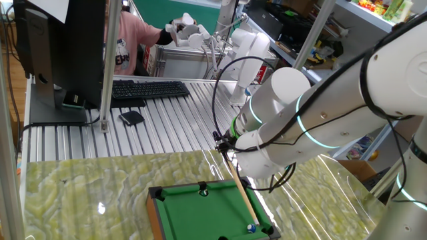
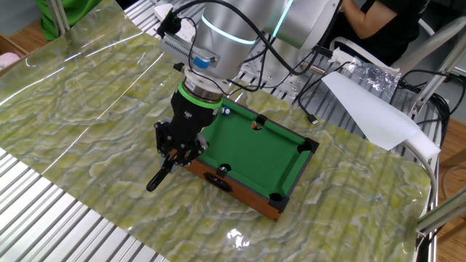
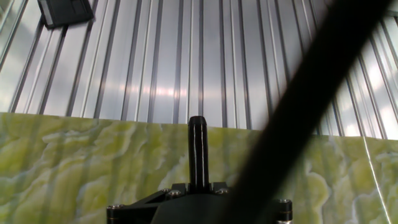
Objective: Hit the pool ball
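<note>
A mini green pool table (image 1: 213, 213) with a wooden frame sits on the marbled mat. The pool ball (image 1: 251, 228), tiny and blue with a white patch, lies by a corner pocket; in the other fixed view the pool ball (image 2: 226, 111) shows just past my arm. My gripper (image 1: 227, 143) hangs over the table's edge, shut on a wooden cue stick (image 1: 243, 193). The cue slants down to end right beside the ball; I cannot tell if they touch. Its black butt (image 2: 156, 180) sticks out behind the gripper (image 2: 178, 148) and shows in the hand view (image 3: 198, 146).
A dark small ball (image 1: 203, 192) with a pale spot rests near a side pocket. Behind the mat lie ribbed metal slats with a keyboard (image 1: 147, 89), a black flat object (image 1: 131, 118) and a monitor stand. A person sits at the back. A dark cable (image 3: 305, 99) crosses the hand view.
</note>
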You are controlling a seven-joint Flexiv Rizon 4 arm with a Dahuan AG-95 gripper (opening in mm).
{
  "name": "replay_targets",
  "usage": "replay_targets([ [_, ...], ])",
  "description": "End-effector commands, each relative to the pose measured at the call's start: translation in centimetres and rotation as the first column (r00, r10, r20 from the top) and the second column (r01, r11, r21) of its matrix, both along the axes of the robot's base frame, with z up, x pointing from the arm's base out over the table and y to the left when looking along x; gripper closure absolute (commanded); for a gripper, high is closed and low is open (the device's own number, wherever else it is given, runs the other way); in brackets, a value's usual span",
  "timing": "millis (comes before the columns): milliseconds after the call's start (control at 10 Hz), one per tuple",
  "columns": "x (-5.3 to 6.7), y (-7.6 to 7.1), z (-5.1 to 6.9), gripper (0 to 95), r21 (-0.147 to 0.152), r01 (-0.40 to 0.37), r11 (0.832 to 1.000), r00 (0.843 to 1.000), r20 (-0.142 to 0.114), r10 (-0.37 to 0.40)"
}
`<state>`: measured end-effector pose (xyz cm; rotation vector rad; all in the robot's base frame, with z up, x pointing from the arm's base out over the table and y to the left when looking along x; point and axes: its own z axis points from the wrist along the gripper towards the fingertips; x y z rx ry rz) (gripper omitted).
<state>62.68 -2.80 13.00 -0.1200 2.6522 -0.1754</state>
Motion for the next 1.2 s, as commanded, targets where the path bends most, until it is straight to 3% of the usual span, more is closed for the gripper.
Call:
replay_targets([
  [100, -0.1, -0.4, 1.0, 95.0, -0.008, -0.007, 1.0, 0.999, -0.045, 0.007],
  [300, 0.2, -0.3, 1.5, 95.0, -0.007, -0.002, 1.0, 0.998, -0.067, 0.002],
  [400, 0.5, 0.0, 2.1, 95.0, -0.004, 0.011, 1.0, 0.994, -0.111, -0.012],
  [600, 0.5, 0.6, 2.5, 95.0, -0.002, 0.029, 1.0, 0.987, -0.159, -0.028],
  [1100, 0.4, 0.8, 2.7, 95.0, -0.001, 0.048, 0.999, 0.97, -0.237, -0.047],
  [1200, 0.4, 0.8, 2.7, 95.0, 0.0, 0.051, 0.999, 0.969, -0.241, -0.049],
])
